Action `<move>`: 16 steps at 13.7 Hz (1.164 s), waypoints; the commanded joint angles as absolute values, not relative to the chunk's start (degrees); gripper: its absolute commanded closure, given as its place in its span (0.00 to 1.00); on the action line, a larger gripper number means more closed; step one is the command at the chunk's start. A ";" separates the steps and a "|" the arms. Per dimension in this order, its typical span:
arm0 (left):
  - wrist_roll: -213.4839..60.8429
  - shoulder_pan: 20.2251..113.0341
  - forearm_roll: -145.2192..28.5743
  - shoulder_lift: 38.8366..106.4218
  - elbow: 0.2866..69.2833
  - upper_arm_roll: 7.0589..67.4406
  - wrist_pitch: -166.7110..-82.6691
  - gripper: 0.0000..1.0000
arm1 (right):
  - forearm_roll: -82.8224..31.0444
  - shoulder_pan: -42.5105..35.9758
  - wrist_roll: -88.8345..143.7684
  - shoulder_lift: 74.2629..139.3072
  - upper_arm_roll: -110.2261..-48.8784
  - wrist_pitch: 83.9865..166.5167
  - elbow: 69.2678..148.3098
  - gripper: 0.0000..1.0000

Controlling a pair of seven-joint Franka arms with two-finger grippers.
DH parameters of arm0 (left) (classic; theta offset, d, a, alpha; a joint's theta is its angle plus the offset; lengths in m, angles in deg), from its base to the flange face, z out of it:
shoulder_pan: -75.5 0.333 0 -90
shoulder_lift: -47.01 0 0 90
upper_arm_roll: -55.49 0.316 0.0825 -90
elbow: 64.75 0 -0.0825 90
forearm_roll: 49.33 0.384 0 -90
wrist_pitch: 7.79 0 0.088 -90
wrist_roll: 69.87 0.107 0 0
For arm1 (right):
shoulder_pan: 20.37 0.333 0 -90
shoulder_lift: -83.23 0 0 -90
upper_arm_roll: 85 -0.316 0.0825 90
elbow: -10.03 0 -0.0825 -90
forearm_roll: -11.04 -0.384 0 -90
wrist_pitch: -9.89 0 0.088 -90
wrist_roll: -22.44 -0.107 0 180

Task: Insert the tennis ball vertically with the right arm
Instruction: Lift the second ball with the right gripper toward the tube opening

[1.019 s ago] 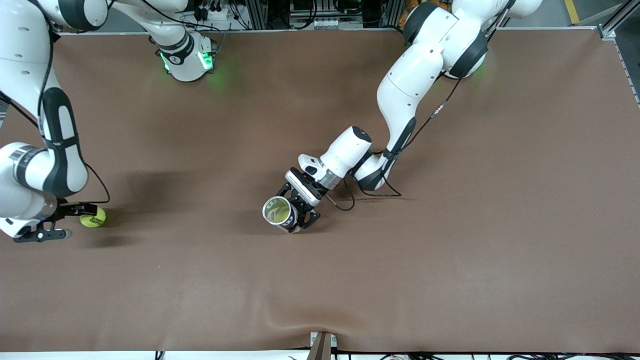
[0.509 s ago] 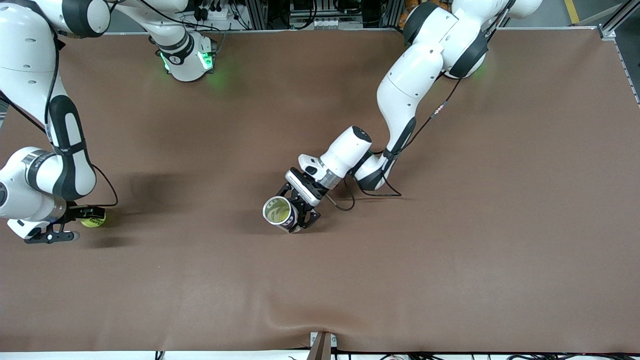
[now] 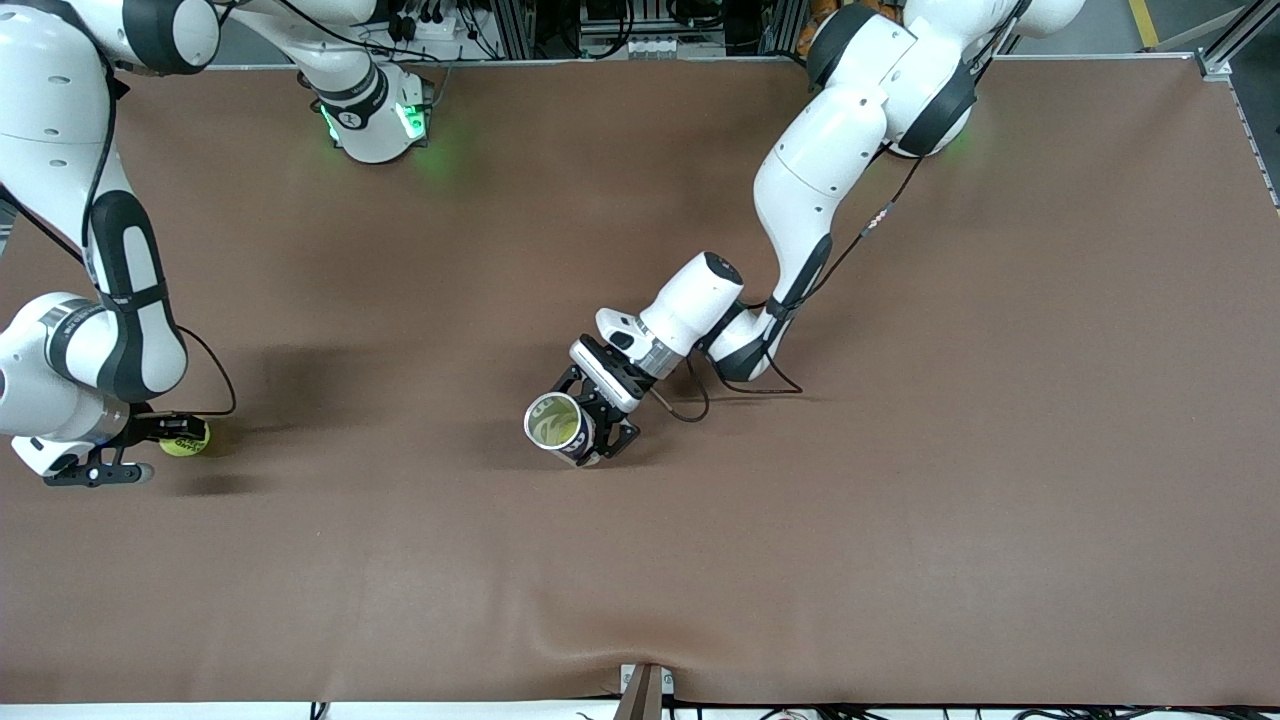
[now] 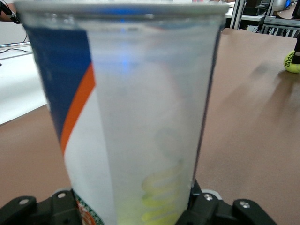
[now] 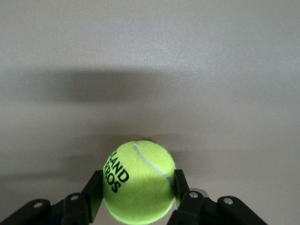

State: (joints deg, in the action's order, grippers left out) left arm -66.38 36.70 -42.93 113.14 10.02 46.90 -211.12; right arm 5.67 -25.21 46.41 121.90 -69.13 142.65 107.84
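The tennis ball [image 3: 185, 437] is sitting between the two fingers of the right claw [image 3: 172, 438], low on the brown counter [image 3: 900, 500] at the right arm's end, close to that end's edge; in the right wrist view the ball [image 5: 138, 182] is filling the gap of the right claw [image 5: 138, 187], with a black finger [image 5: 93, 190] pressing on each flank and the black lettering facing outward — the claw is closing firmly on it. The ball's shadow is lying on the counter beneath it, and whether the ball is resting on the surface or just clear of it I cannot tell. Around the ball the counter is lying bare in every direction, with a wide stretch of brown mat running toward the middle and a broad strip nearer to the front camera. Near the middle of the counter, well apart from the ball, the left claw [image 3: 600, 415] is gripping the clear tube [image 3: 556, 422] low on its wall, holding it upright with its open mouth facing up — the left wrist view is showing the tube [image 4: 136, 117] close up, with a blue and orange label on one side. Something yellow-green is showing through its wall near the bottom, though what it is I cannot tell.
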 commanded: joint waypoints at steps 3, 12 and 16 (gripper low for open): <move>-66.79 36.39 -43.88 112.84 9.52 47.05 -211.43 0.21 | 4.28 -24.68 45.91 119.54 -70.24 134.04 103.92 1.00; -66.79 36.30 -43.88 112.84 9.52 47.05 -211.43 0.21 | 3.41 -14.84 25.72 106.28 -70.32 114.43 99.86 1.00; -66.79 36.39 -43.88 112.84 9.52 47.05 -211.52 0.21 | -0.11 -6.68 8.07 104.94 -70.32 104.13 91.53 1.00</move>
